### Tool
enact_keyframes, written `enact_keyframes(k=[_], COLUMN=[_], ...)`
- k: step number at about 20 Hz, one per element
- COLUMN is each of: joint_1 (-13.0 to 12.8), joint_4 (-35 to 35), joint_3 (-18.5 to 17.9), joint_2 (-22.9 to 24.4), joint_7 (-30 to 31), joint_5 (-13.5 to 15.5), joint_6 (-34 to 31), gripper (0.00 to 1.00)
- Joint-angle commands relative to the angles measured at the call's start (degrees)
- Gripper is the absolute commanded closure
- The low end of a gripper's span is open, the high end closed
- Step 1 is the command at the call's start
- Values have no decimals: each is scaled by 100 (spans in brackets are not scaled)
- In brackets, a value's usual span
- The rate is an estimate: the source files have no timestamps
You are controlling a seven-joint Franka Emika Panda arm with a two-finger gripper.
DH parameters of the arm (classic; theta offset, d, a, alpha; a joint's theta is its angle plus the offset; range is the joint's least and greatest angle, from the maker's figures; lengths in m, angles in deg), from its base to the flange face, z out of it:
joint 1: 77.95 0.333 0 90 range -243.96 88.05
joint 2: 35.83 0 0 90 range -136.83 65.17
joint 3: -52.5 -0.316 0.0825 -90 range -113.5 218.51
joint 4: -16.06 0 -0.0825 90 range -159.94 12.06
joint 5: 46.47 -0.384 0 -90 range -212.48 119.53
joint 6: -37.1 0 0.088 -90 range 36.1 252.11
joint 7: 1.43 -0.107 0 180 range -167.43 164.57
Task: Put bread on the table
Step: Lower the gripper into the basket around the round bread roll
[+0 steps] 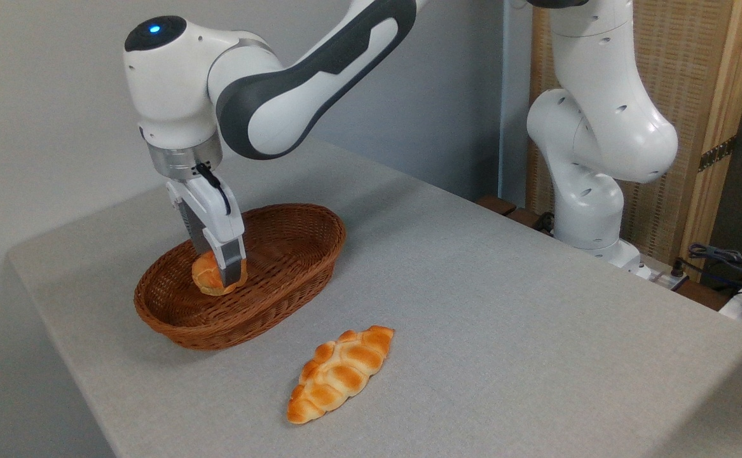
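Inside basket [294, 254], gripper [221, 273] around bread [205, 277]

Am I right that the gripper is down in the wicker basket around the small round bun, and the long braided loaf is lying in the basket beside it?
Not quite. The braided loaf lies on the grey table, outside and in front of the basket, as the camera view shows. The rest holds: the gripper is down in the basket around the small round bun.

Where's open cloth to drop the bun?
Widest bare patch: table right of the basket and braided loaf, toward the arm base. Also the back strip behind the basket. Tight: the front, between basket and loaf. Tool is at the bun inside the basket.
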Motion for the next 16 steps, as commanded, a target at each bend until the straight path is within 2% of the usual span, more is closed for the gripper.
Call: enact_keyframes(k=[1,12,14,16], joint_1=[-67,-217,-225,-217], joint_4=[7,16,16,24], joint_3=[2,2,2,2], joint_2=[-80,-238,-247,-238], joint_7=[41,24,-20,-20], joint_5=[84,22,14,-82], joint_6=[91,144,152,144], gripper=[0,1,14,37])
